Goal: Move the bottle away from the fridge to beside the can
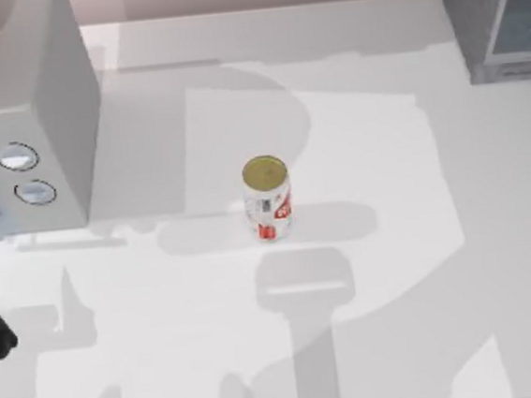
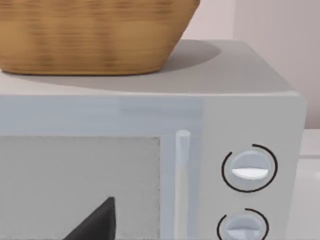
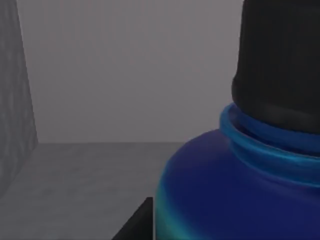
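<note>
While the white, red-marked, gold-topped can (image 1: 267,199) stands alone mid-table, the blue black-capped bottle (image 3: 235,190) awaits moving from the grey fridge (image 1: 492,8) at one o'clock; pincer states I cannot tell.

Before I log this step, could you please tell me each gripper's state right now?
Left gripper: facing the microwave; cannot be told.
Right gripper: close against the bottle; cannot be told.

The top view looks down at a slant on the table (image 1: 375,358), the can (image 1: 267,199) mid-scene. The left wrist view faces the dialled box (image 2: 250,100) closely, shared with the top view. The right wrist view sits hard against the bottle (image 3: 235,200).
</note>
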Controlling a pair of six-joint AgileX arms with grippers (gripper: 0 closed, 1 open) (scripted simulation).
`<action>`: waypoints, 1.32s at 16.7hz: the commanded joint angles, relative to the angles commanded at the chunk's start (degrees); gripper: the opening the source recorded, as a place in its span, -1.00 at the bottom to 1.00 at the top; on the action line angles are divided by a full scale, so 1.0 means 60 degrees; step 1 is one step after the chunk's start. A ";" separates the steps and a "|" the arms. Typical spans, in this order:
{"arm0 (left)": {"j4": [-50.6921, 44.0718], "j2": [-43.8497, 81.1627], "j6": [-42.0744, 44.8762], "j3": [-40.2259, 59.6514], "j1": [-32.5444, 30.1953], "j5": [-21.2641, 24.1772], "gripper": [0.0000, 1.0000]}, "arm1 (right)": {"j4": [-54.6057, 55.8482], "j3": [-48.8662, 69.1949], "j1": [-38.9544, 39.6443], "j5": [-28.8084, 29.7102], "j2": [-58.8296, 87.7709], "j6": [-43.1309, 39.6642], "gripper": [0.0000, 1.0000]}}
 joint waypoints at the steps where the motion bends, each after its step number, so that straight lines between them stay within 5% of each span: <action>1: 0.0000 0.0000 0.0000 0.0000 0.0000 0.0000 1.00 | -0.0128 0.0026 -0.0003 0.0002 -0.0114 0.0001 -1.00; 14: 0.0000 0.0000 0.0000 0.0000 0.0000 0.0000 1.00 | -0.1246 -0.0156 -0.0073 -0.0054 -0.1440 0.0029 -1.00; 22: 0.0000 0.0000 0.0000 0.0000 0.0000 0.0000 1.00 | 0.0264 -0.4531 -0.0550 -0.0601 -0.3931 0.0036 -1.00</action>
